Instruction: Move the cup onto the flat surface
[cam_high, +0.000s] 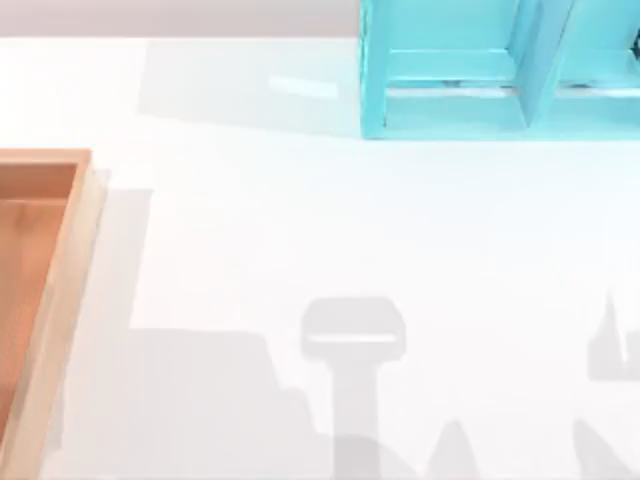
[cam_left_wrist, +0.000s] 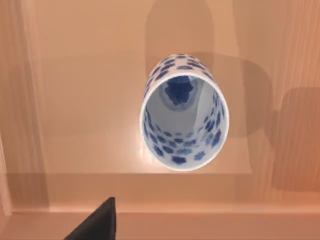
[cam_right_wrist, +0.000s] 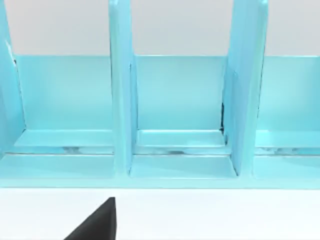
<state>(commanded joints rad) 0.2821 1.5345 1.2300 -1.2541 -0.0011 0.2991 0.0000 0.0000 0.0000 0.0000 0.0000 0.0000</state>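
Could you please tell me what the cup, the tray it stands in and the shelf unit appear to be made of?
The cup looks like glazed ceramic: glossy white with blue speckles inside and out. The tray looks like wood with a smooth finish: orange-brown, with faint grain lines in the left wrist view. The shelf unit looks like painted board or plastic: uniform turquoise with soft sheen; I can't say which.

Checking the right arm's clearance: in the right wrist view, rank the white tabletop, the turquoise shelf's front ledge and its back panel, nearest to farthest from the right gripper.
From the right gripper:
1. white tabletop, just beneath it.
2. shelf's front ledge, ahead, past the tabletop strip.
3. shelf's back panel, deepest inside the compartment.
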